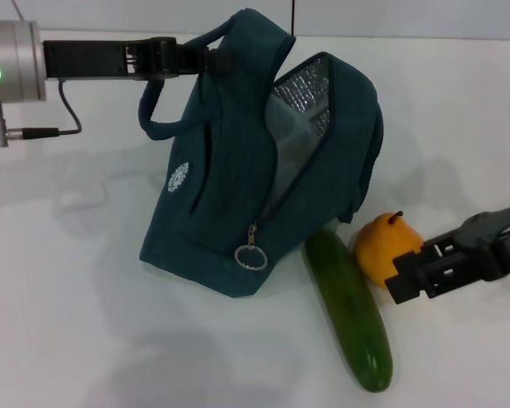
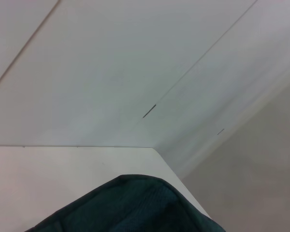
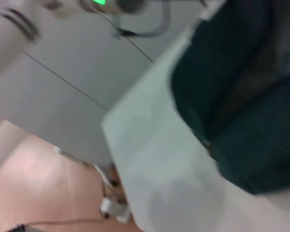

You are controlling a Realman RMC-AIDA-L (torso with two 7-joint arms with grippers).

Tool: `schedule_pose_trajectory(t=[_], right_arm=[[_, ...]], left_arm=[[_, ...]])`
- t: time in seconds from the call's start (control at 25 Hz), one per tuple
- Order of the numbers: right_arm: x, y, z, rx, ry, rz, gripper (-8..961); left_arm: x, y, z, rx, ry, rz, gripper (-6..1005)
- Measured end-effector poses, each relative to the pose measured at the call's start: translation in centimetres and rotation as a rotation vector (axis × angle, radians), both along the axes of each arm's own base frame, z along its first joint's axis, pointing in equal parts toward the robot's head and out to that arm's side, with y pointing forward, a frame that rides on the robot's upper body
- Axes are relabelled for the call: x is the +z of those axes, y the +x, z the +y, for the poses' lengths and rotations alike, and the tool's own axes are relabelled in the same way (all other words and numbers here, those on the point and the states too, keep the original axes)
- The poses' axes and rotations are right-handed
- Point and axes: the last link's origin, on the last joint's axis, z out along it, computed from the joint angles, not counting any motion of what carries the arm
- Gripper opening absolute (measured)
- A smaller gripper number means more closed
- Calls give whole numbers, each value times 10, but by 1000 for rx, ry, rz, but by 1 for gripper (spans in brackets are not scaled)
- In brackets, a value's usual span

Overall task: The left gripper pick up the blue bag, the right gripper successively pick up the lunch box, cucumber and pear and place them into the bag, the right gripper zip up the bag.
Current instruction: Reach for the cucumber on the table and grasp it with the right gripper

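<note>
Left pincer (image 1: 206, 56) is gripping the blue bag (image 1: 238, 212) open; right pincer (image 1: 405, 274), fingers spread, is reaching the pear (image 1: 384, 246); cucumber (image 1: 348, 310) unpacked.

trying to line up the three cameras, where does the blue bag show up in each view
Head view: the blue bag stands mid-table, open, its handle held by the left gripper.
Left wrist view: only a dark teal fabric edge low in the picture.
Right wrist view: blurred teal mass.
Shared landmark: the white table under the bag.
</note>
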Motion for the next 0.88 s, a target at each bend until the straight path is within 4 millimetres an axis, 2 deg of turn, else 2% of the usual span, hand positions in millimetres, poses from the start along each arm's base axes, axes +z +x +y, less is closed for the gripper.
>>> schedule_pose_trajectory(t=[0.28,0.56,0.88], right_arm=[[-5,-27,21,-132,-57,-216,617],[-26,-60,38,-166,-80,-410,618],[-45,-71,48,-206,-116,-460,620]], left_arm=[[0,-1,0,0,1,3,56],[-1,4,1,-12,-2,2,56],[-5,6,2,-17,1,-4,57]])
